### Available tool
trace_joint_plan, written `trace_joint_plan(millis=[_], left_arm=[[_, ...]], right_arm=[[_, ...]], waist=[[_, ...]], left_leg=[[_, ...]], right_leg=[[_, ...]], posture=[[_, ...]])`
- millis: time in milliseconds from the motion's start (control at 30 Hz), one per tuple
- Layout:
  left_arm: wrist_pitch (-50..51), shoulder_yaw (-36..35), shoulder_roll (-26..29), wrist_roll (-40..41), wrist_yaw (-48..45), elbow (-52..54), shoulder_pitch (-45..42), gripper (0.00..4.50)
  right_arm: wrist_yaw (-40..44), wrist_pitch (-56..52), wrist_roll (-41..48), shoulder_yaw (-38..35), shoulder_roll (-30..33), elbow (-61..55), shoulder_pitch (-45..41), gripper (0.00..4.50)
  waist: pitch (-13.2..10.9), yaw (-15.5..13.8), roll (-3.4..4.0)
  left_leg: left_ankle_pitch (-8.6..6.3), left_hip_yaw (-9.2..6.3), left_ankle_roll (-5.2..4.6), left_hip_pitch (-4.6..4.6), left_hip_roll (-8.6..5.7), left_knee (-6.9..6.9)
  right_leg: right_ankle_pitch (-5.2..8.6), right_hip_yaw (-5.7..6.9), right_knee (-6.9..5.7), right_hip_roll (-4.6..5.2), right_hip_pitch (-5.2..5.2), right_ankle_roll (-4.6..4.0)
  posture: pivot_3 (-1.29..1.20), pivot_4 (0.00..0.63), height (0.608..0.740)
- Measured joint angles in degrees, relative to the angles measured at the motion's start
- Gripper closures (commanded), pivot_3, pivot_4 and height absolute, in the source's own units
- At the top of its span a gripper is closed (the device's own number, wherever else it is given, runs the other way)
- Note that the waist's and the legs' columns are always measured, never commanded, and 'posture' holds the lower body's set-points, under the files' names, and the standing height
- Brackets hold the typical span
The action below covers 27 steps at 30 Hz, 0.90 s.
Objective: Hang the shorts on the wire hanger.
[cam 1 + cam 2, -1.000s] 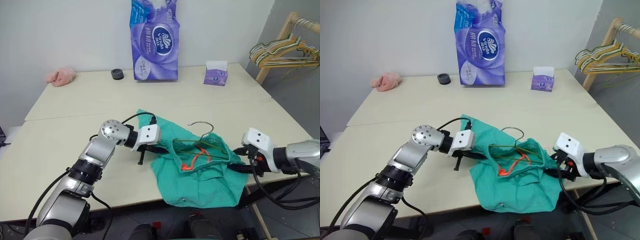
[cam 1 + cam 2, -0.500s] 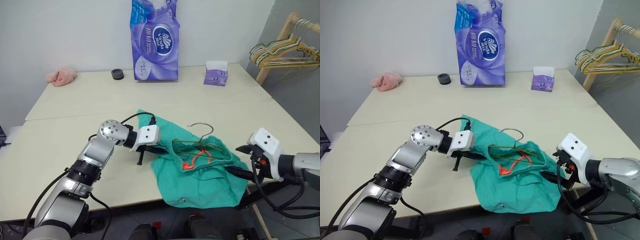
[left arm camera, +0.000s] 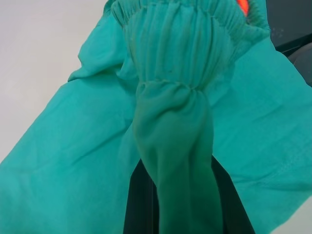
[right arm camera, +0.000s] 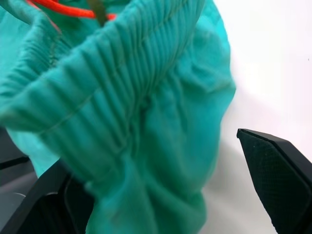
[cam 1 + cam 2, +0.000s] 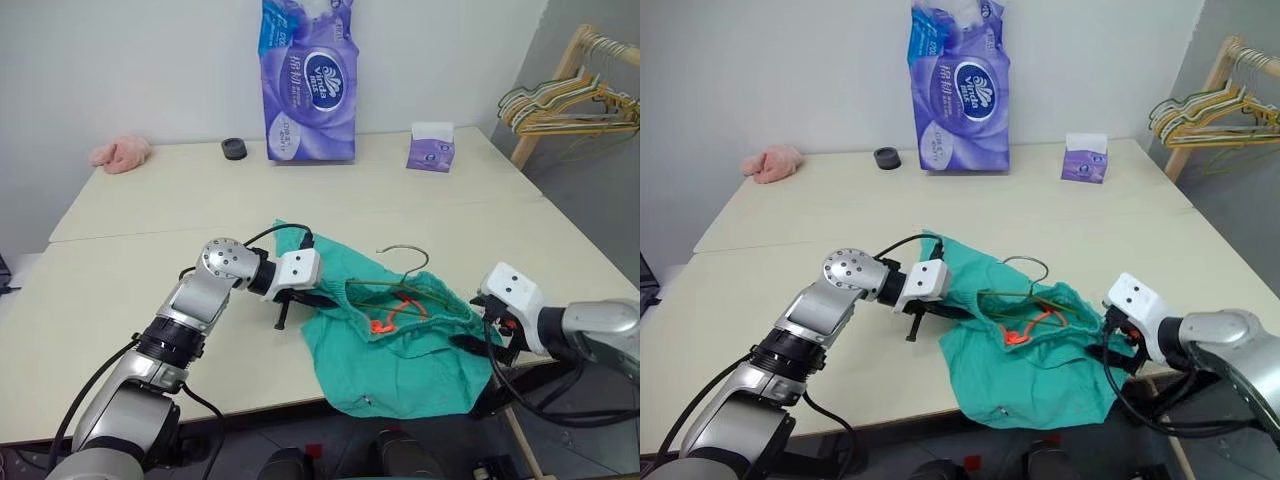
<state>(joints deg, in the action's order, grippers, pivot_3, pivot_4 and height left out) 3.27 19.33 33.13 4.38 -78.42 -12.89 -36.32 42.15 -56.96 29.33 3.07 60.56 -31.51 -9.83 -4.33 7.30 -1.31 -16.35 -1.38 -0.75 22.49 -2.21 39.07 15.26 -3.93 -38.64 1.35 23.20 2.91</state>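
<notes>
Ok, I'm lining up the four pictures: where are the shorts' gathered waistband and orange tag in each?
Left eye view: waistband right of centre, around the orange tag.
Right eye view: same spot.
Left wrist view: upper middle.
Right wrist view: left half.
Shared landmark: the orange tag.

shorts [image 5: 1040, 375] over table [image 5: 790, 240] edge

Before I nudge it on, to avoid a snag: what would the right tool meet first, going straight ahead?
Probably the shorts: their gathered waistband bunches between the open right tool fingers, though depth is unclear.
</notes>
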Motion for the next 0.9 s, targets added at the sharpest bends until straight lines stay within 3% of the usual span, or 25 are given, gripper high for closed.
trace_joint_plan(millis=[33, 100, 467, 700, 733, 900], left_arm=[[0.0, 0.0, -0.1, 0.0, 0.0, 0.0, 0.0, 4.50], [0.0, 0.0, -0.1, 0.1, -0.1, 0.1, 0.0, 4.50], [0.3, -0.1, -0.1, 0.2, 0.3, 0.7, 0.1, 4.50], [2.8, -1.4, -1.5, 1.4, 1.6, 0.1, 0.9, 4.50], [4.5, -1.6, -1.7, 2.3, 1.4, -0.1, 0.9, 3.96], [9.6, -4.2, -2.1, 7.1, 1.3, -0.7, 0.8, 2.52]], right_arm=[[1.2, 0.5, -0.2, 0.9, 0.0, 0.9, -1.2, 0.02], [4.0, 1.8, -1.2, 3.5, 0.3, 3.0, -3.8, 0.57], [12.2, 4.9, -4.1, 9.6, 1.5, 6.5, -9.2, 4.38], [13.8, 4.8, -4.6, 9.5, 1.6, 6.8, -9.9, 4.45], [14.1, 4.8, -4.6, 9.4, 1.7, 6.9, -10.0, 4.50], [15.3, 4.7, -3.9, 9.2, 1.9, 6.7, -10.1, 4.50]], waist=[[0.0, 0.1, 0.00], [0.0, 0.3, 0.00], [0.0, 0.5, 0.01], [0.0, 0.6, 0.03], [0.0, 0.6, 0.04], [0.0, 0.6, 0.06]], left_leg=[[0.00, -0.01, 0.00, 0.00, 0.00, 0.00], [0.00, -0.03, 0.00, 0.01, 0.00, 0.00], [0.00, -0.08, 0.00, 0.02, 0.00, 0.00], [0.00, -0.10, 0.00, 0.02, 0.00, 0.00], [0.00, -0.10, 0.00, 0.02, 0.00, 0.00], [0.00, -0.11, 0.00, 0.02, 0.01, 0.00]], right_leg=[[0.00, 0.00, 0.00, 0.00, 0.00, 0.00], [0.00, 0.01, 0.00, 0.00, 0.00, 0.00], [0.00, 0.04, 0.01, 0.04, 0.01, 0.00], [0.00, 0.06, 0.00, 0.05, 0.01, 0.00], [0.00, 0.06, 0.00, 0.05, 0.01, -0.01], [0.00, 0.08, 0.00, 0.05, 0.02, 0.00]], posture=[[-0.22, 0.055, 0.740], [-0.21, 0.056, 0.740], [-0.20, 0.059, 0.740], [-0.21, 0.057, 0.740], [-0.21, 0.057, 0.740], [-0.21, 0.057, 0.740]])
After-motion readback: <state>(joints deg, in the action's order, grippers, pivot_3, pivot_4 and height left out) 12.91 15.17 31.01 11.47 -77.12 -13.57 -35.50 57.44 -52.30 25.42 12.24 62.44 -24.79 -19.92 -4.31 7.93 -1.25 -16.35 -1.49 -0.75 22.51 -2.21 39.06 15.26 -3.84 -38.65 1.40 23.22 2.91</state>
